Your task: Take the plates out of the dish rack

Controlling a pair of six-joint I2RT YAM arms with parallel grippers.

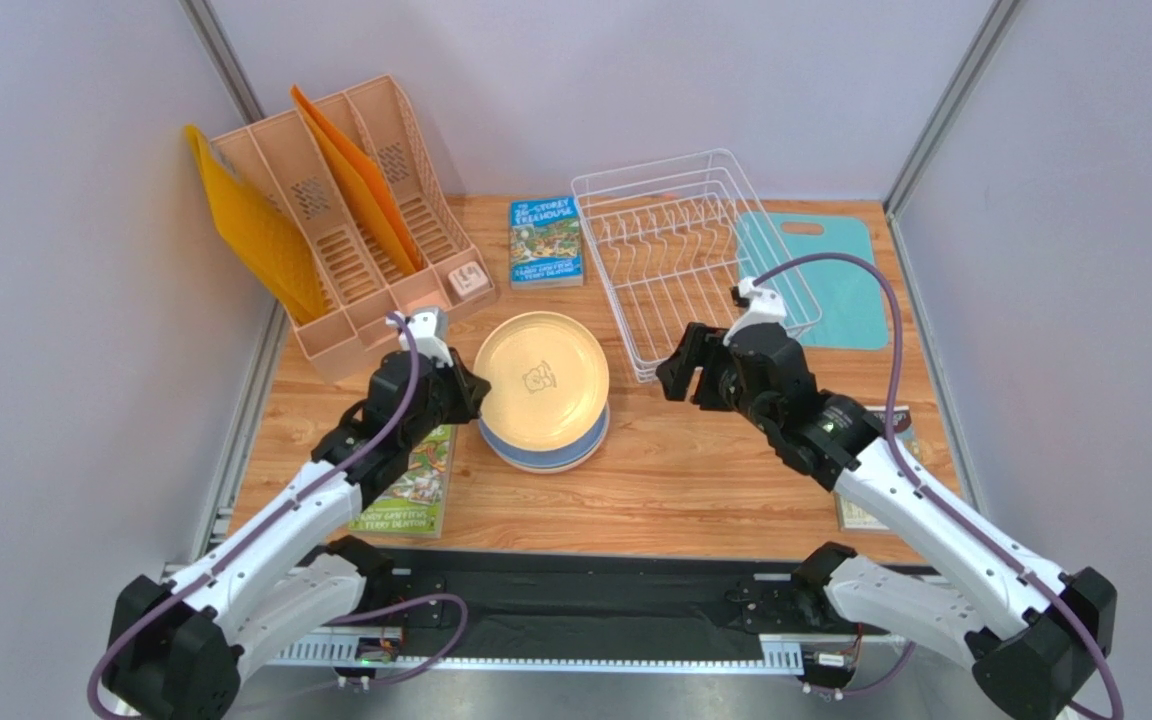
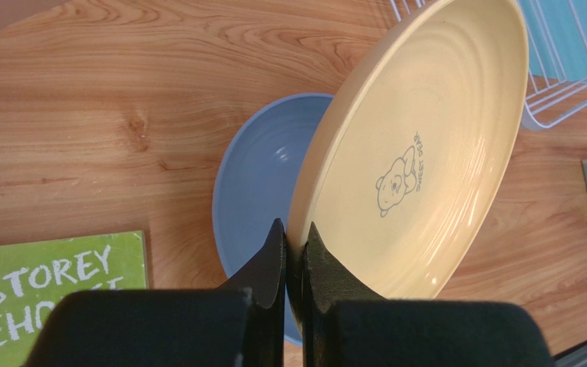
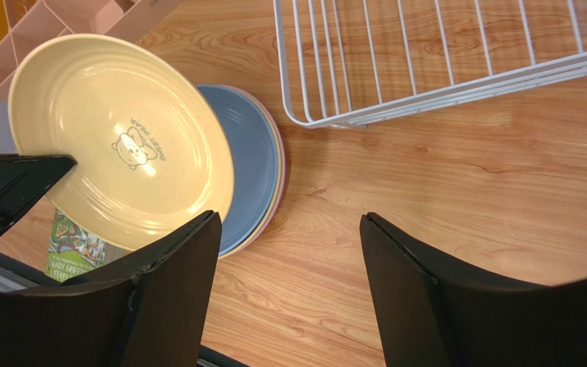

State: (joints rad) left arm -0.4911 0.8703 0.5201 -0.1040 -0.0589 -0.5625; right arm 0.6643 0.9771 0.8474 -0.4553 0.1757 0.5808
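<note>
Left gripper point(image 2: 293, 233) pinches the rim of 1 tan-yellow plate point(image 2: 427, 153), holding it tilted above a blue plate point(image 2: 262, 176) that tops a stack on the wooden table point(image 1: 717, 465). Right gripper point(image 3: 289, 222) hangs with fingers spread wide, holding nothing, near the white wire dish rack point(image 3: 442, 94) further back.

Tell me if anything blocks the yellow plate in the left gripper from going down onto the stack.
Nothing visible does. The left gripper pinches the rim of the yellow plate, which tilts over the blue plate below it; the blue plate's face is bare.
</note>
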